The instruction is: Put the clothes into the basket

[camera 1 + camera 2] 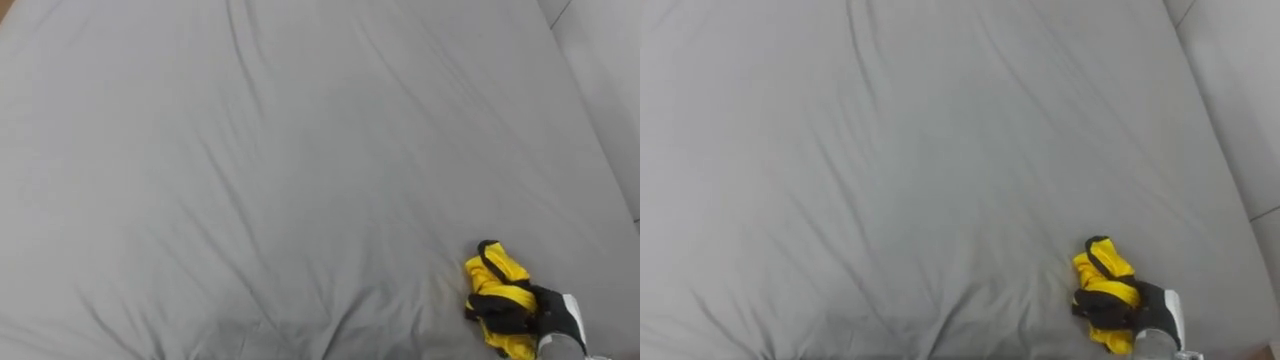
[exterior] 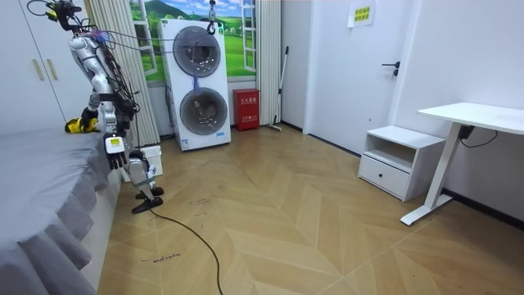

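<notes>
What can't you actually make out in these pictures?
Clothes: in the eye views they lie crumpled in a heap, so the kind of garment is unclear.
Right robot hand: cut off by the eye views' bottom edge, and its dark parts blend with the clothes' black trim.
Room view: the clothes at the bed edge are too small for detail.

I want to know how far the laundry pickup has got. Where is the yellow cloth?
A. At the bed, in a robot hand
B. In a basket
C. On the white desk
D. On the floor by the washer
A: the yellow cloth sits at the near right part of the grey bed, with the dark fingers of the right robot hand curled round it.
</notes>
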